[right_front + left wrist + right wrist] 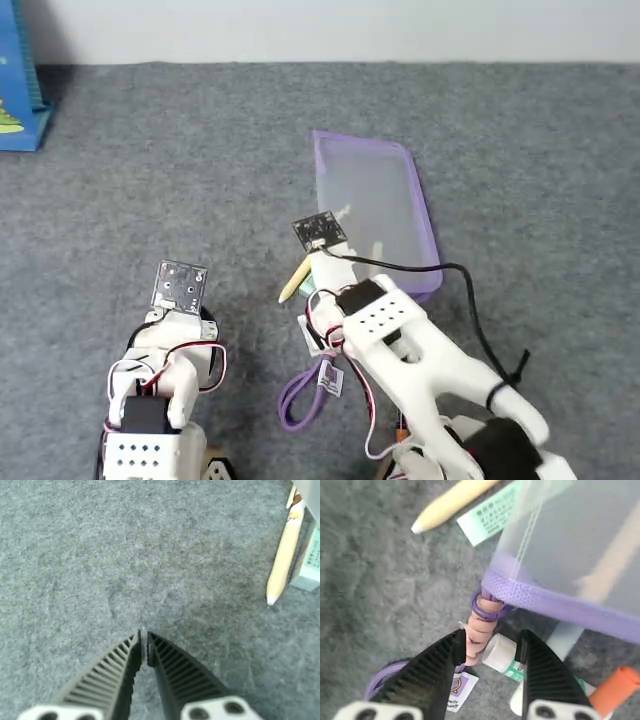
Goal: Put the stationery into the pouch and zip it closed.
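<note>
grey desk stretches free ahead of the left pincer. the pouch, a pencil and a purple cord crowd around the right pincer.

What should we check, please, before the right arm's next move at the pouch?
1. Right gripper open, fingers either side of the pink pull: ok.
2. Left gripper shut on nothing, away from the pouch: ok.
3. Pencil inside pouch: not ok, it lies outside on the mat.
4. Eraser inside pouch: not ok, it lies beside the pencil.
5. Zipper's position: cannot tell.
</note>
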`<state>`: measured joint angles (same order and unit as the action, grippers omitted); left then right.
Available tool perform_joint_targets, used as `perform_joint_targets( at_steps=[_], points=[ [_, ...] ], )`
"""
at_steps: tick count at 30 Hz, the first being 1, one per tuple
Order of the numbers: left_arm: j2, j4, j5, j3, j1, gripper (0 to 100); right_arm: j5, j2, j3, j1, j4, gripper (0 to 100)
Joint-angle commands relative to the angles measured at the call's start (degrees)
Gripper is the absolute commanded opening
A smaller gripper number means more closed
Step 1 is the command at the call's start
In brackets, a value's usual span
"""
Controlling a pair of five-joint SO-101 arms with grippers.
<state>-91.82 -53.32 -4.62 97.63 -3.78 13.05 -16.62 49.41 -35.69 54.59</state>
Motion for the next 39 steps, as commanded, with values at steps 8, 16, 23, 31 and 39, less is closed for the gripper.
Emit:
perform_joint_targets(
  at_steps=[8, 16, 23, 31, 39],
  points=[
    [-0.4, -0.4, -0.4, -0.7, -0.3, 2, 0.6, 5.1, -3.3, -0.6, -6.5, 18.2],
    [-0.4, -0.4, -0.4, -0.7, -0.3, 2, 0.1, 9.5, -3.3, -0.6, -8.2, 0.0],
    [-0.4, -0.4, -0.4, -0.7, -0.3, 2, -1.9, -1.1, -3.3, -0.6, -0.3, 0.8],
    [-0.4, -0.4, -0.4, -0.7, -0.3, 2, -12.0, -25.0, -3.1, -0.4, 8.0, 0.8],
    [-0.4, -0.4, -0.4, -0.7, -0.3, 2, -16.4, -37.1, -2.9, -0.6, 12.0, 0.8]
  ],
)
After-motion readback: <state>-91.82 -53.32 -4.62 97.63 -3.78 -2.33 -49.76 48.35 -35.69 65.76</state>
